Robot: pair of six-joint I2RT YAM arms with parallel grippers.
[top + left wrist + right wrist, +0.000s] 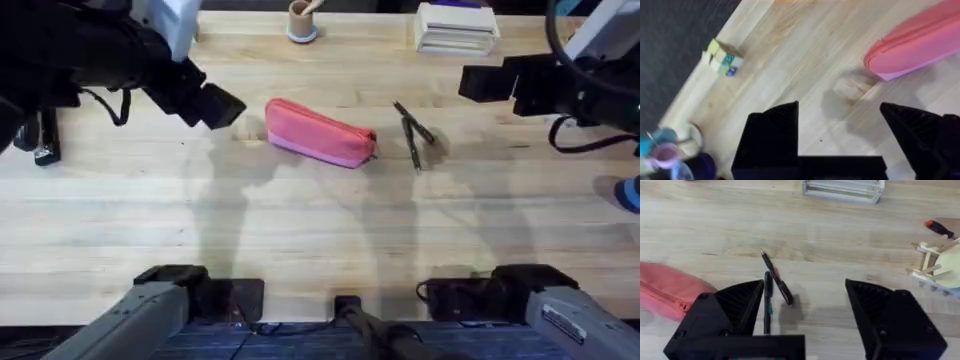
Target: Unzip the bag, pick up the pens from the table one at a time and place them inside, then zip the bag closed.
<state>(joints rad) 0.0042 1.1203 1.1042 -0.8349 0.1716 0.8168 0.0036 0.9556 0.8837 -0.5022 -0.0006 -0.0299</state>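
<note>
The pink bag (320,133) lies zipped shut on the table (300,230), slightly left of centre. Two dark pens (412,130) lie crossed just right of it. My left gripper (222,106) hovers open to the bag's left; in its wrist view the bag's end (915,45) lies beyond the open fingers (772,135). My right gripper (482,83) hangs open to the right of the pens. The right wrist view has the pens (774,285) between its spread fingers (735,310) and the bag's end (667,292) to one side.
A wooden cup (302,20) and a stack of white trays (456,27) stand at the far edge. A black tool (45,140) lies at the far left. Small coloured blocks (722,59) sit near the table's edge. A blue object (628,192) is at the right edge.
</note>
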